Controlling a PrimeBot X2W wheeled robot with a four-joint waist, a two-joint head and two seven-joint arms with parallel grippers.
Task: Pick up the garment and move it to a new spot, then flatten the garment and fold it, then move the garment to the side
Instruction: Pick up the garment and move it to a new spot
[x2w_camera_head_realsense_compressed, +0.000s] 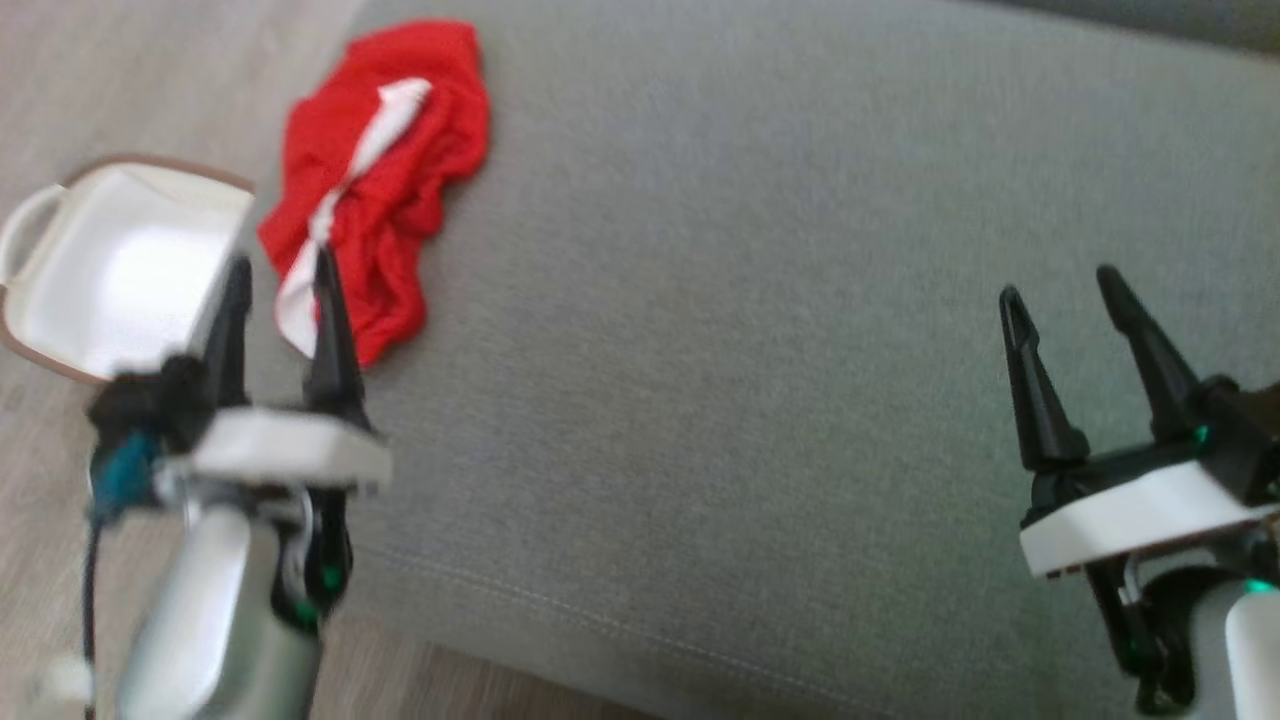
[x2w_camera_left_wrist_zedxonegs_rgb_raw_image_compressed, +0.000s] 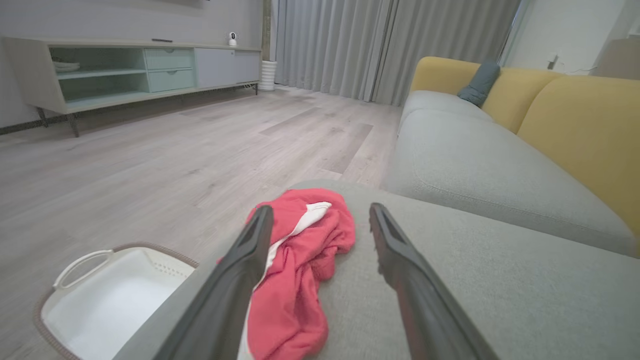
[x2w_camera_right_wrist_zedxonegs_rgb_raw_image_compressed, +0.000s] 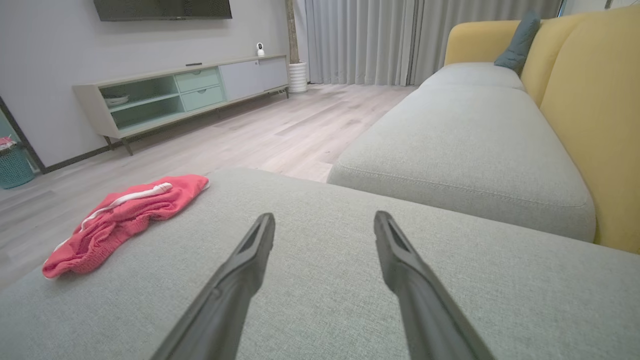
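Nearest to you, your left gripper is hovering over the left edge of the grey seat cushion, its two dark fingers standing spread and gripping nothing. In the left wrist view those fingers are framing the red garment, which is lying crumpled just ahead of the tips. The head view is blurring that arm, so you can't quite tell whether the tips are touching the cloth; they are probably hanging just above it. Your right gripper is hovering well apart over the right side of the same cushion, jaws likewise spread and empty, pointing across bare fabric.

The garment is resting at the cushion's far left corner, a white band running along its length. Beside that corner, on the wooden floor, a white laundry basket with a brown rim is standing open.

Farther off, a grey sofa seat with yellow back cushions is stretching away on the right, a blue-grey pillow leaning at its far end. Across the floor, a low media cabinet is standing against the wall, and grey curtains are hanging at the back.
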